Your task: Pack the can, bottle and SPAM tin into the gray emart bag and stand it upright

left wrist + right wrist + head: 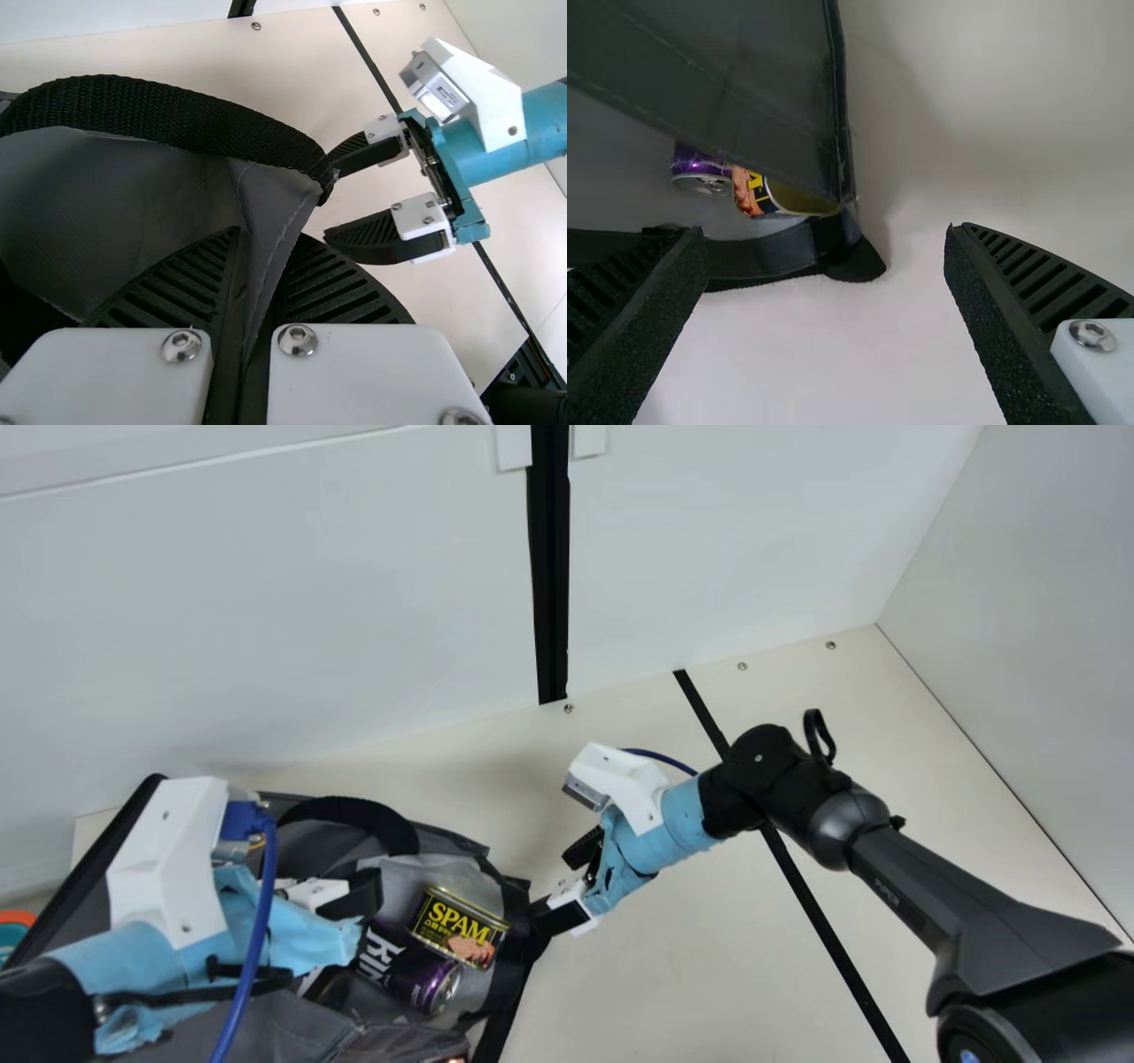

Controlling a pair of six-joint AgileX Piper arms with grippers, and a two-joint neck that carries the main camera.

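Two black fingers of the left tool (361, 895) are closed on a fold of gray cloth, just below a black strap (354, 813). The right tool (551, 886) stands open beside the bag's edge, its fingers well apart. Inside the gray bag (443, 837) lie the SPAM tin (456, 926) and a purple can (430, 983), side by side. Beneath spreads a cream counter (638, 992), crossed at a slant by a black stripe (824, 912) and dotted with screws (568, 708) along its back edge. Behind it rises a pale back wall (266, 602), split by an upright black strip (551, 584); a gray-white side wall (1045, 602) meets it in the right corner. Something orange and teal (13, 932) peeks in at the left edge.
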